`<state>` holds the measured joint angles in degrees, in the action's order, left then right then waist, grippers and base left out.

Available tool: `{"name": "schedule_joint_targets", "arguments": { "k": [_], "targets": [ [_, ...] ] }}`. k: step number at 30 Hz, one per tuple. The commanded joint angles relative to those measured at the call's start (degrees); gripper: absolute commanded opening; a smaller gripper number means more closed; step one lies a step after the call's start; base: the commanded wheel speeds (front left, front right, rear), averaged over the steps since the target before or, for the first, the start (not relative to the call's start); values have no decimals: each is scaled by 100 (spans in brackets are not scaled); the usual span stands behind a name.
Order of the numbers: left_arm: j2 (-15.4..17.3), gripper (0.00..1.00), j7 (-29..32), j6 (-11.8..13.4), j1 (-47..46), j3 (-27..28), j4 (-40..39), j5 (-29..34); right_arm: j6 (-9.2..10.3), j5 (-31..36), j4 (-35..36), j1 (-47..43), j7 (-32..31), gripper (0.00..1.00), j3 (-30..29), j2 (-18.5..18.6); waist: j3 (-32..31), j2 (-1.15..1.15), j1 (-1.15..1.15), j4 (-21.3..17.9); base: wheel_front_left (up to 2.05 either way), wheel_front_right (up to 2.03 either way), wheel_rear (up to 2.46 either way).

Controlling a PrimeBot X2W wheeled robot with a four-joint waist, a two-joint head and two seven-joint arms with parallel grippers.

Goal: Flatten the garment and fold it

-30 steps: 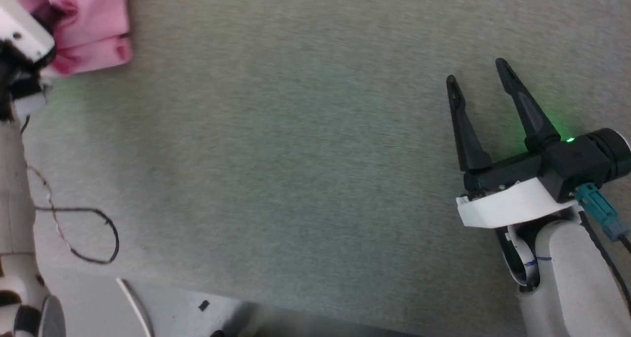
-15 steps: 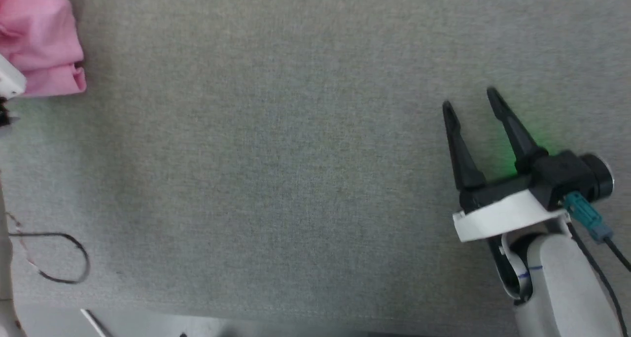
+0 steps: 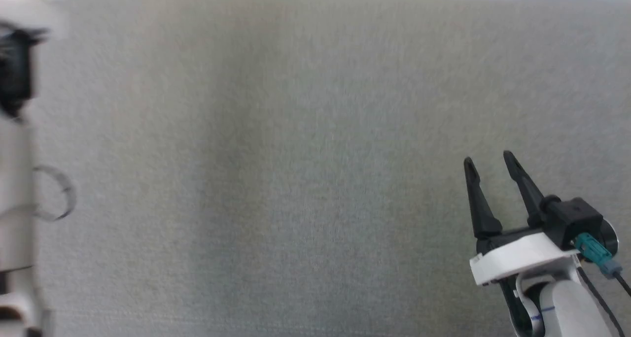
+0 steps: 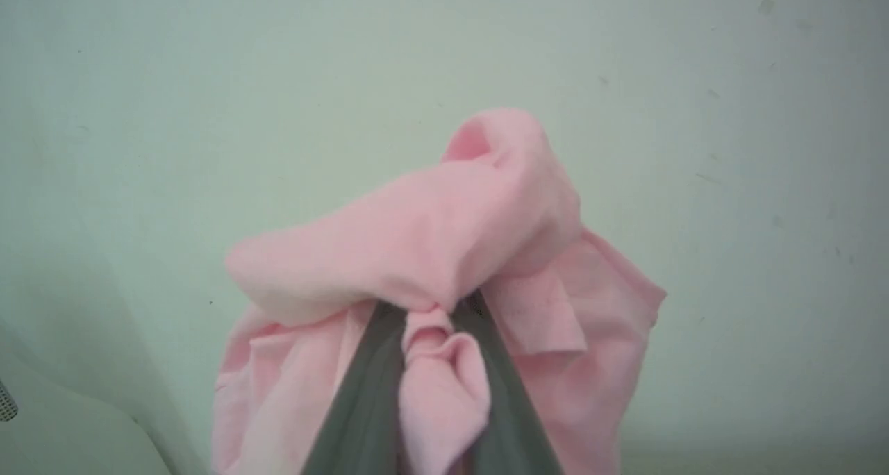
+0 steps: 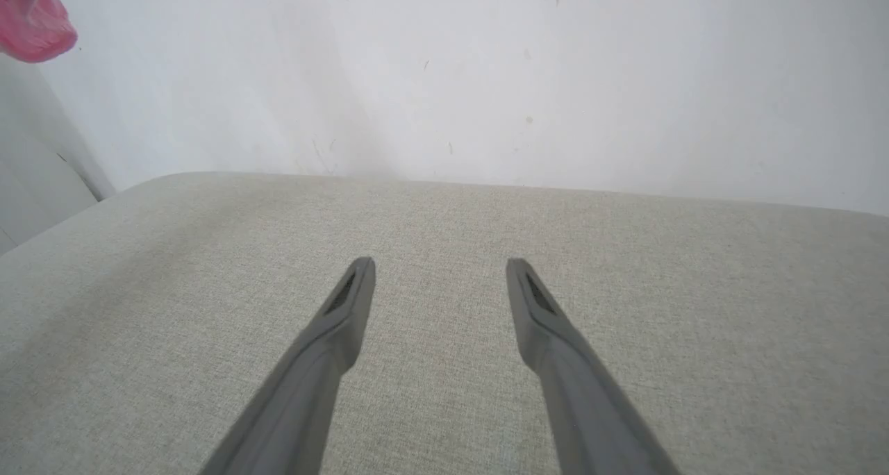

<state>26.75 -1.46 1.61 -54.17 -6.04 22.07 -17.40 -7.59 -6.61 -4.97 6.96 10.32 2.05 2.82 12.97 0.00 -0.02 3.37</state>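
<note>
Between the fingers of the left tool [image 4: 434, 317], a bunched fold of the garment [image 4: 430, 232] is clamped; the right tool [image 3: 488, 159] is held spread over the desk [image 3: 296, 154].

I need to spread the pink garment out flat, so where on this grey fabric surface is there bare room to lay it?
The grey surface is bare from the left arm at its left edge across to the open right pincer at lower right; those two spots are the crowded ones. The garment is bunched in the shut left pincer.

Soft even light, blurred left edge
</note>
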Motion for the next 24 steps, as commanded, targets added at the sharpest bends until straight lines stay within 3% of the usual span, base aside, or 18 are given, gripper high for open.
{"name": "schedule_joint_targets", "arguments": {
  "k": [1,8,13,18,24],
  "targets": [
    [-190,0,-47,-84,-132,-136,-46,36,10,-40,23,-85,-14,100,-19,6,-841,0,2,-106,0,0,0],
    [-1136,0,17,-462,-305,-820,-101,-212,10,-117,103,-225,-60,100,-56,6,-1004,0,2,-537,0,0,0],
    [-1915,0,112,-643,139,-1198,5,-700,10,-93,152,-314,-121,100,-111,6,-1020,0,2,-882,0,0,0],
    [-2218,0,248,-713,660,-1544,324,-1013,10,-74,195,-349,-178,100,-105,6,-978,0,2,-1172,0,0,0],
    [-2348,0,925,-669,1323,-2229,1283,-1183,10,-54,279,-378,-249,100,-78,6,-876,0,2,-1475,0,0,0]
  ]
}}
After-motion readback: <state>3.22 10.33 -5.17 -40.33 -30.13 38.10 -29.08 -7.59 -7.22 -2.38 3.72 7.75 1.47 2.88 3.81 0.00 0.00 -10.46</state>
